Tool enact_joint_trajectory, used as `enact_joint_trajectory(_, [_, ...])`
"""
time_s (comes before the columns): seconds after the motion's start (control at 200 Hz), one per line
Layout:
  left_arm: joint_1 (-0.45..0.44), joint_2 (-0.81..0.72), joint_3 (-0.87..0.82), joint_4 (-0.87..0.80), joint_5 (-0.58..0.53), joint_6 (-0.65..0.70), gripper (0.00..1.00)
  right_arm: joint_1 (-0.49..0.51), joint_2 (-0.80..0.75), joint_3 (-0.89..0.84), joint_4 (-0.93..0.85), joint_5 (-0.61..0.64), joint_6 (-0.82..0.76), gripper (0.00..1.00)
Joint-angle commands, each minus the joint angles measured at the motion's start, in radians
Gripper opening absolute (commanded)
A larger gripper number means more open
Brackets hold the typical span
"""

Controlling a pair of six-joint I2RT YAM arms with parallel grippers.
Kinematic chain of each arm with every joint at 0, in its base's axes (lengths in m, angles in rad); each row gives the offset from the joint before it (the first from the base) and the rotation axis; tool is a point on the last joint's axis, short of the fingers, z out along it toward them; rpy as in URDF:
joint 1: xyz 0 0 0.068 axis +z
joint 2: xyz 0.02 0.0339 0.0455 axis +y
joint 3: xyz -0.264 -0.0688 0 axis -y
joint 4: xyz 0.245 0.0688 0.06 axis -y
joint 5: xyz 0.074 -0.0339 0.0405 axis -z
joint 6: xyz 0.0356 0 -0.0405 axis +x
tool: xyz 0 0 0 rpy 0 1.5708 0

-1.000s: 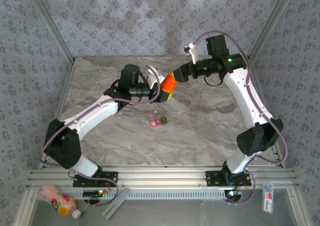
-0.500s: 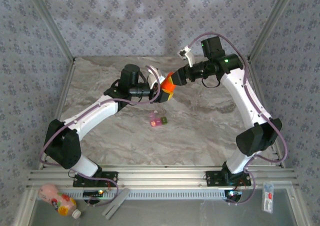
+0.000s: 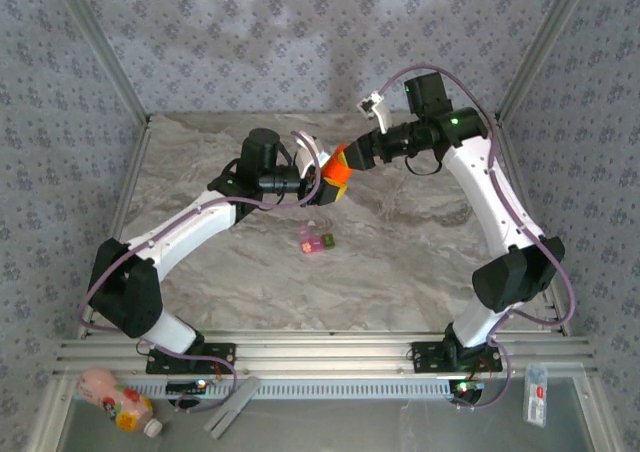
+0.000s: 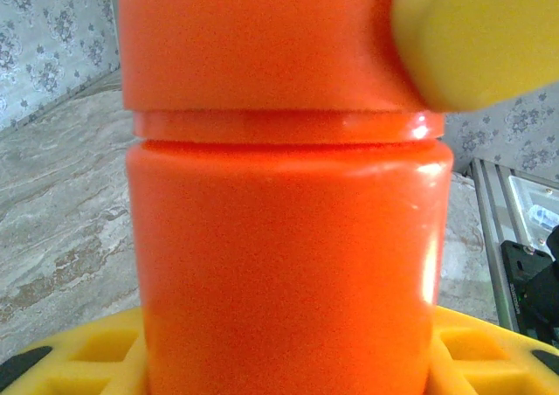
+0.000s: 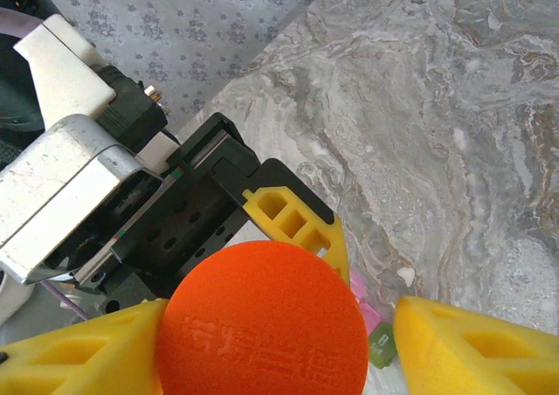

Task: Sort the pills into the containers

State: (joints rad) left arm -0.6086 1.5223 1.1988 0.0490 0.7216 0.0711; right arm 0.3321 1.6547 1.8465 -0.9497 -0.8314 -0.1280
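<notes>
Bright, soft, even light falls from above. The orange bottle (image 4: 288,264) is very close and blurred in the left wrist view, with a pale glare streak down its right side. The table (image 3: 400,262) under the bottle carries only faint shadows.

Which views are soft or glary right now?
Left wrist: orange bottle very close, soft, glare streak down its right side. Right wrist: cap and right fingers soft, marble table sharper. Top external: even light, no glare.
</notes>
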Motion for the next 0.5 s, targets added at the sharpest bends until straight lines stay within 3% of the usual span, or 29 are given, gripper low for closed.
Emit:
enact_joint_trajectory(0.0, [-0.004, 0.0, 0.021, 0.037, 0.03, 0.017, 0.0, -0.008, -0.038, -0.014, 0.009, -0.028, 0.004, 0.68])
enact_joint_trajectory(0.255, [-0.005, 0.002, 0.022, 0.037, 0.029, 0.016, 0.0, -0.012, -0.045, -0.031, 0.02, -0.048, 0.013, 0.49])
enact_joint_trajectory(0.495, [-0.01, 0.0, 0.018, 0.076, -0.036, -0.002, 0.0, 0.014, -0.063, -0.112, 0.091, 0.025, 0.106, 0.44])
